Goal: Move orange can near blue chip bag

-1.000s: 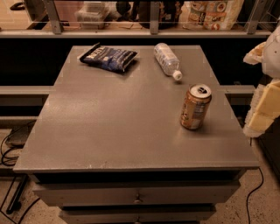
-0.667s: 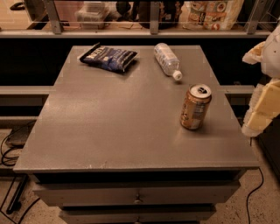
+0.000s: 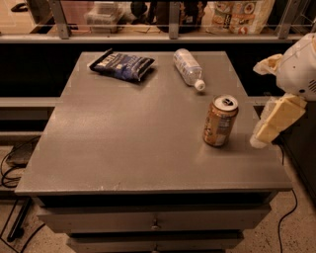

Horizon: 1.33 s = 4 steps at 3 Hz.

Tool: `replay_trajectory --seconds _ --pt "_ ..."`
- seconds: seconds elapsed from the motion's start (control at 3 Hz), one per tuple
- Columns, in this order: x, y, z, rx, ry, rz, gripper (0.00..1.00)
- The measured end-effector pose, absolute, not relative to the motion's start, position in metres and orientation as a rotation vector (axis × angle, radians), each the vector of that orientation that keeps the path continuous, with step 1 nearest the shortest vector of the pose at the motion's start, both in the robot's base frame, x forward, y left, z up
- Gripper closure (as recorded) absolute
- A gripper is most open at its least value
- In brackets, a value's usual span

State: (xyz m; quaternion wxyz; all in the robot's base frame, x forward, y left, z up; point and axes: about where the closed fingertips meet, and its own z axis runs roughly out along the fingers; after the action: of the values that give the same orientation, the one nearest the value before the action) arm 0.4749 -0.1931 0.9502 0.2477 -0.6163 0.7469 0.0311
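Note:
The orange can (image 3: 220, 121) stands upright on the right side of the grey table (image 3: 123, 138), its silver top showing. The blue chip bag (image 3: 122, 64) lies flat at the table's back left, far from the can. My gripper (image 3: 270, 94) hangs at the table's right edge, just right of the can and not touching it. Its two cream fingers (image 3: 276, 121) are spread apart and hold nothing.
A clear plastic bottle (image 3: 188, 67) with a white cap lies on its side at the back, between the bag and the can. A shelf with packages (image 3: 237, 15) runs behind the table. Drawers (image 3: 153, 222) sit under the tabletop and cables lie on the floor at left.
My gripper has shifted a little to the left, closer to the can. The can, bag and bottle have not moved.

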Motion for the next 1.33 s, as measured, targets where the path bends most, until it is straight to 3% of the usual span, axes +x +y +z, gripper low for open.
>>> replay_trajectory --seconds 0.67,1.0,1.33 --pt "0.511 -0.181 0.899 -1.563 2.011 0.196 0.02" --pt "0.514 -0.173 0.891 -1.557 2.011 0.245 0.23" --pt "0.509 -0.142 0.907 -1.608 1.950 0.306 0.54"
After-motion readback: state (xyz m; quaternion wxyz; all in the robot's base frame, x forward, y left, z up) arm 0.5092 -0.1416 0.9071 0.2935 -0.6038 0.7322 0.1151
